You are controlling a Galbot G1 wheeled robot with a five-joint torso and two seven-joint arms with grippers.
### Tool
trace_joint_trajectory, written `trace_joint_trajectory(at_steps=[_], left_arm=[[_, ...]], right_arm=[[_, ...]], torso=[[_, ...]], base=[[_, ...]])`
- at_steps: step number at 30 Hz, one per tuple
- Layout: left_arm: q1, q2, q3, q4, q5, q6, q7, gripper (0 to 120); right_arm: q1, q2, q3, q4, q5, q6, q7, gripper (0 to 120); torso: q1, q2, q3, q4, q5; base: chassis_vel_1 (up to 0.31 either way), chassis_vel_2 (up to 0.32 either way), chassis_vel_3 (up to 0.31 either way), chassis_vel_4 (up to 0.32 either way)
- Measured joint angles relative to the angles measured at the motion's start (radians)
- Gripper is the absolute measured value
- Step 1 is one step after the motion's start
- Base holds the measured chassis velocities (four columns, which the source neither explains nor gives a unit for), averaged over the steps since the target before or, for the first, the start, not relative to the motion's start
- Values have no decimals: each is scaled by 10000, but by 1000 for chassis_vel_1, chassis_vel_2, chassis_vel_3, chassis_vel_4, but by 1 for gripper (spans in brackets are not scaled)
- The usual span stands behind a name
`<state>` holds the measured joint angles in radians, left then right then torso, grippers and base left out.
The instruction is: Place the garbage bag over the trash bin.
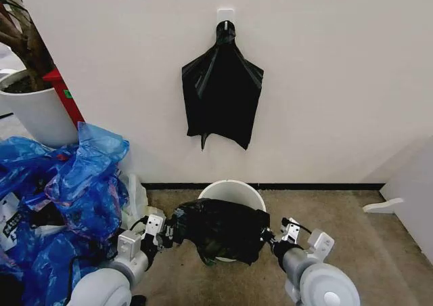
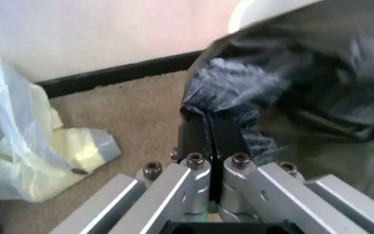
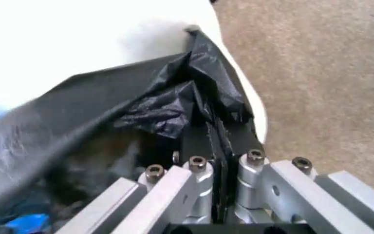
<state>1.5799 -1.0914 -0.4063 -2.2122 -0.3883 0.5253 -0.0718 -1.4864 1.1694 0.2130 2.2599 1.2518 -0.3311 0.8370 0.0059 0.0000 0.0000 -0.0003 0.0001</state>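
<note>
I hold the garbage bag (image 1: 220, 228) stretched between my two pincers, draped over the near side of the trash bin (image 1: 233, 191), which stands on the carpet against the wall. My left pincer (image 1: 170, 230) is clamped tight on the bag's left edge, fingers (image 2: 196, 134) pressed together on the film. My right pincer (image 1: 269, 238) grips the right edge the same way. Blue plastic bags (image 1: 71, 184) lie heaped to my left, and another black bag (image 1: 222, 93) hangs on the wall above.
</note>
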Motion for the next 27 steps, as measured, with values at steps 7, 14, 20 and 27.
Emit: trace_joint_trajectory(at_steps=[7, 14, 20, 27], left_arm=[[70, -312, 44, 420, 579, -196, -40, 0], [-274, -702, 332, 1300, 1300, -673, -25, 0], [-442, -1055, 829, 2156, 1815, -1738, 58, 0], [-838, -1434, 1135, 3291, 2258, -3439, 136, 0]], right_arm=[[-231, 137, 28, -357, -361, 139, -75, 0], [-292, 262, 59, -978, -894, 397, -492, 0], [-307, 338, 69, -1624, -1728, 964, -1410, 0], [-357, 394, 132, -2175, -2804, 1858, -2622, 0]], torso=[[0, 0, 0, 0, 0], [0, 0, 0, 0, 0], [0, 0, 0, 1, 1], [1, 0, 1, -1, -1]], base=[[0, 0, 0, 0], [0, 0, 0, 0], [0, 0, 0, 0], [0, 0, 0, 0]])
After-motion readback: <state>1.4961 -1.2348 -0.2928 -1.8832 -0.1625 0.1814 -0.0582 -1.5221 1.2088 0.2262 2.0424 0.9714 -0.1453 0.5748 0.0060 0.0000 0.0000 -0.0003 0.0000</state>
